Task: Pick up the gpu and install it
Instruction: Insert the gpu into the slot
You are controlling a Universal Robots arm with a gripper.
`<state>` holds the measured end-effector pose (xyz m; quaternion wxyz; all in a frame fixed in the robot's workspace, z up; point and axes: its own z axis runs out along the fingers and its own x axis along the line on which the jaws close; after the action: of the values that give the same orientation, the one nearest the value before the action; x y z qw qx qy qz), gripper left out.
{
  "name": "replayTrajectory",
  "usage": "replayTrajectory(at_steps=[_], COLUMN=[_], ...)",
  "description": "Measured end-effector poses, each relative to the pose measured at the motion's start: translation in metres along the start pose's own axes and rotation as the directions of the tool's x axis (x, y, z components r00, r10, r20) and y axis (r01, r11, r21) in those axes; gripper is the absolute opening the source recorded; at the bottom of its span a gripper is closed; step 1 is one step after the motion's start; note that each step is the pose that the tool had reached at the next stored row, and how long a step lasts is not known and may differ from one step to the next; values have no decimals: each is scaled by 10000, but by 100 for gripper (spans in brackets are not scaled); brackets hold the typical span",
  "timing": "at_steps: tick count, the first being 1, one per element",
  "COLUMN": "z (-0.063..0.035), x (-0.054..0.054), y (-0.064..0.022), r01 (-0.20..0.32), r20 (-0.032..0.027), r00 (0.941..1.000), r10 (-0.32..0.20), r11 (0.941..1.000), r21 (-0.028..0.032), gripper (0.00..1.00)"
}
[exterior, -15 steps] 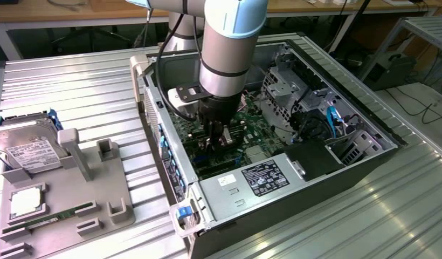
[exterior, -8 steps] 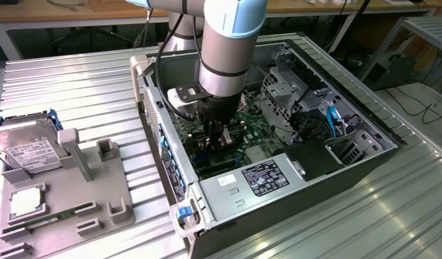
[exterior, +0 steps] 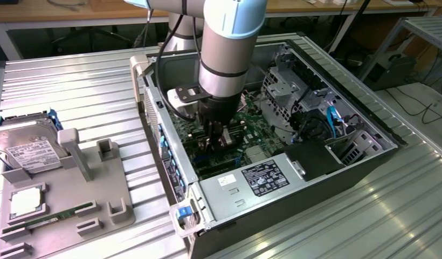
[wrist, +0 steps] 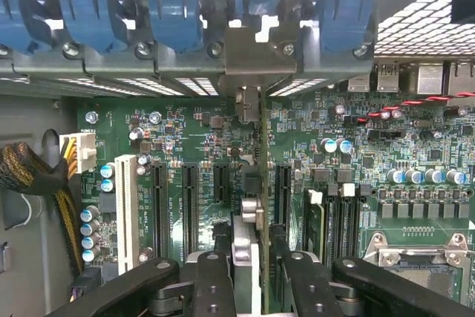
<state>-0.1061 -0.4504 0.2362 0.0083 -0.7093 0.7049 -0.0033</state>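
My gripper (exterior: 219, 141) reaches down inside the open computer case (exterior: 365, 116), low over the green motherboard (wrist: 185, 131). In the wrist view the gpu (wrist: 261, 183) appears edge-on as a thin green card standing upright between my gripper's (wrist: 257, 261) two black fingers (wrist: 215, 280), which are shut on it. Its silver bracket (wrist: 252, 57) sits against the case's rear slot openings, under the row of blue clips (wrist: 174, 20). The card stands among the black expansion slots (wrist: 191, 198). Whether its lower edge is in a slot I cannot tell.
A grey fixture tray (exterior: 98, 199) stands on the metal table at the exterior view's left, holding a silver hard drive (exterior: 30, 151) and a green memory stick (exterior: 41, 220). The power supply (exterior: 261, 178), drive cage (exterior: 285, 86) and cables (wrist: 37, 176) crowd the case.
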Motion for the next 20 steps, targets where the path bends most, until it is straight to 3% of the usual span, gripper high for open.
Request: replayTrajectory(at_steps=[4, 20], z=[40, 41], x=[0, 0], y=[1, 1], r01=[0, 1], r20=[4, 7], r00=[10000, 10000], r10=[0, -1], r11=[10000, 10000], r21=[1, 4], gripper=[30, 30])
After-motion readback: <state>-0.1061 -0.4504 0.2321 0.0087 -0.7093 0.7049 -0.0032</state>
